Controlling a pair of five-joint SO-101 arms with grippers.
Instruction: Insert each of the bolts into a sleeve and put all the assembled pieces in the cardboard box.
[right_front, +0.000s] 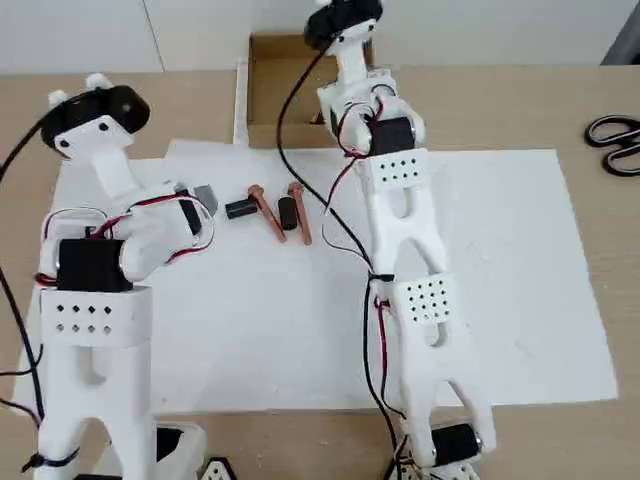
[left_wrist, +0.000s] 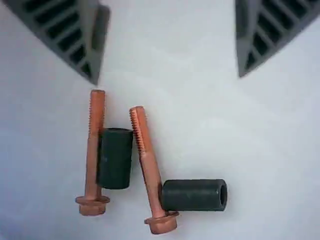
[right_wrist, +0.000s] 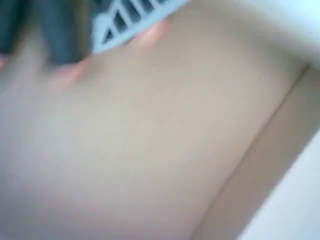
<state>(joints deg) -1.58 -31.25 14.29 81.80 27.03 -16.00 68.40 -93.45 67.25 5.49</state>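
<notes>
Left gripper (left_wrist: 167, 76), jaws wide apart and holding nothing, hangs over the paper sheet (right_front: 500, 260) with the four loose parts just beyond its tips, a stance that suits taking one of them. Nearest to it lies the near sleeve (left_wrist: 194, 195), set crosswise, one end against the near bolt (left_wrist: 150, 170) close to the head. Next comes the far sleeve (left_wrist: 115, 157), lying along the shanks between the two bolts and resting against the far bolt (left_wrist: 92, 155). Neither bolt sits in a sleeve, so by this judgement two assemblies are not yet made.

Right gripper (right_wrist: 100, 30) is down inside the cardboard box (right_front: 262, 95), well apart from the loose parts. Beside it shows what appears to be an assembled piece (right_wrist: 60, 35), a dark sleeve with copper at the end in view. The blur does not let one tell whether the gripper is clamped on it or apart from it. The placement suggests delivery into the box. Scissors (right_front: 615, 140) lie far off to the right gripper's outer side.

High view gives the layout: both arms, the box, and the row of parts between them. Left wrist view adds the contacts among the parts and the open bore of the near sleeve. Right wrist view adds the box floor and one wall
</notes>
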